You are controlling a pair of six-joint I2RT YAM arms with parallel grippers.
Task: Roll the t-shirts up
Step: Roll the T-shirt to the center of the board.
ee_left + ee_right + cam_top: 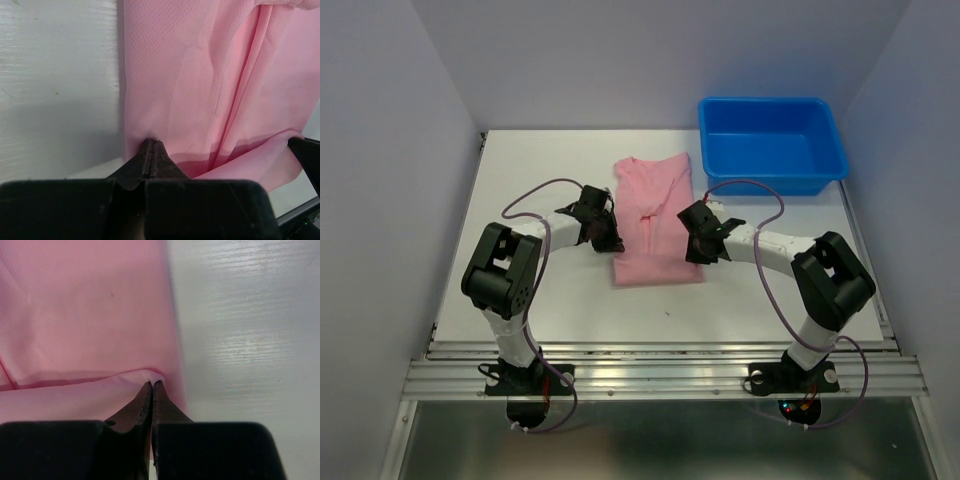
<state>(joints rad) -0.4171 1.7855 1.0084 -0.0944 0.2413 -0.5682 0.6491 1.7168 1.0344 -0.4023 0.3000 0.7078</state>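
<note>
The pink t-shirt [655,215] lies folded into a long strip on the white counter [520,170], the left pincer [152,150] and right pincer [152,387] each pinched tight on a side edge, so rolling seems barely begun, nearly all its length still flat

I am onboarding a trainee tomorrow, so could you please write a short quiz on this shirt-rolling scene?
1. True or false: the pink t-shirt lies inside the blue bin.
2. The left end effector is: A) open above the shirt; B) shut on the shirt's edge; C) shut on the bin.
3. Which side edge of the shirt does the right end effector pinch?
Key: 1 false; 2 B; 3 the right edge.
</note>
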